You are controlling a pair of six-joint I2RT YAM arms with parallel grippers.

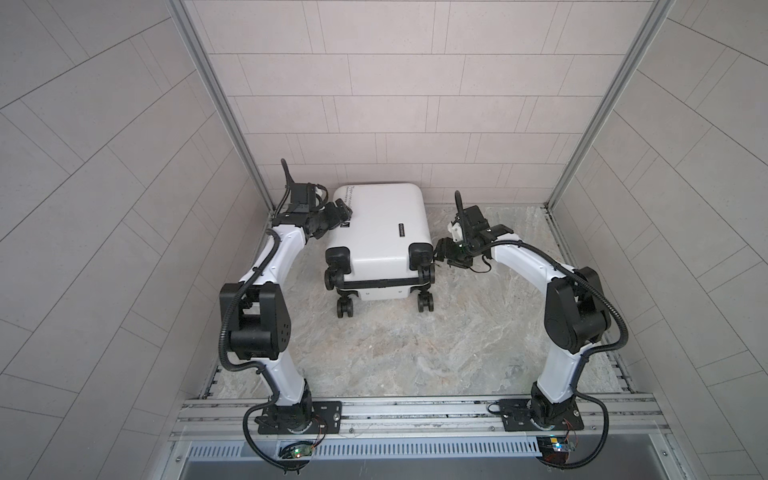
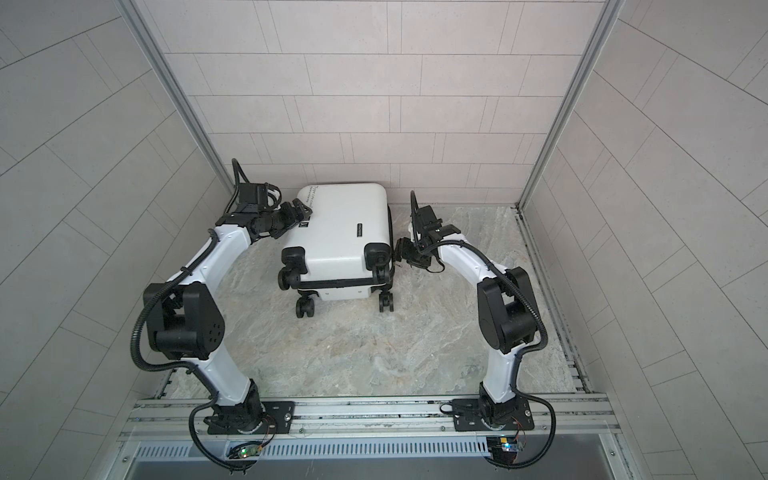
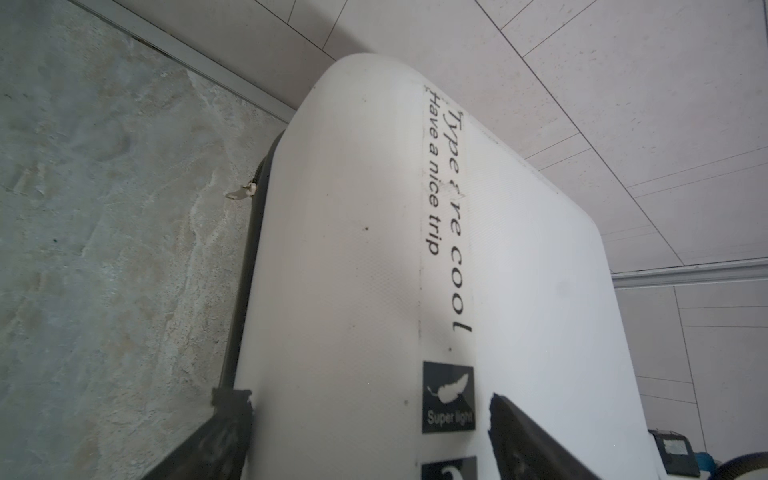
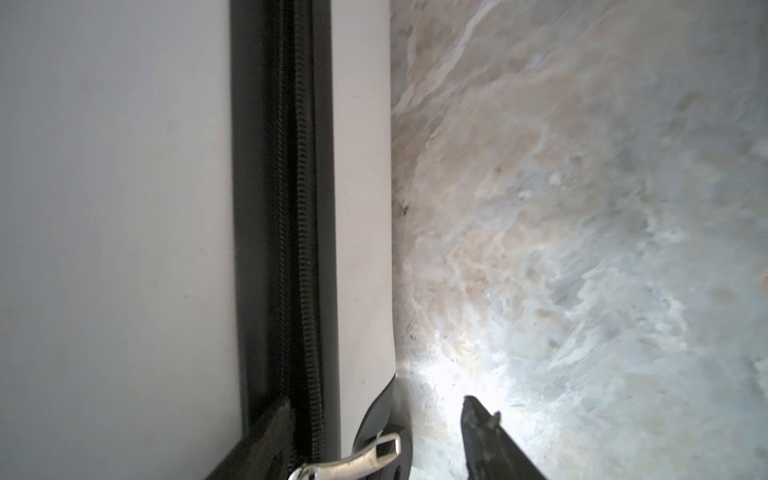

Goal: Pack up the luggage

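Observation:
The luggage [image 1: 376,232] [image 2: 338,232] is a white hard-shell suitcase, lying flat and zipped closed, its black wheels [image 1: 344,306] toward the front. My left gripper [image 1: 344,212] [image 2: 304,212] is at its left edge, open. In the left wrist view that gripper [image 3: 368,411] straddles the rounded edge of the luggage [image 3: 353,249], near the "Super light" square [image 3: 449,397]. My right gripper [image 1: 439,251] [image 2: 400,251] is low at the right side, by the front right wheel housing. That gripper [image 4: 376,415] is open, with a silver zipper pull [image 4: 357,457] lying between its fingers, beside the closed black zipper [image 4: 299,208].
The marbled tabletop [image 1: 395,345] spreads in front of the suitcase. The tiled back wall [image 1: 374,158] stands just behind the case, and side walls with metal corner posts [image 1: 253,174] close in. Another zipper pull [image 3: 241,192] hangs on the case's left side.

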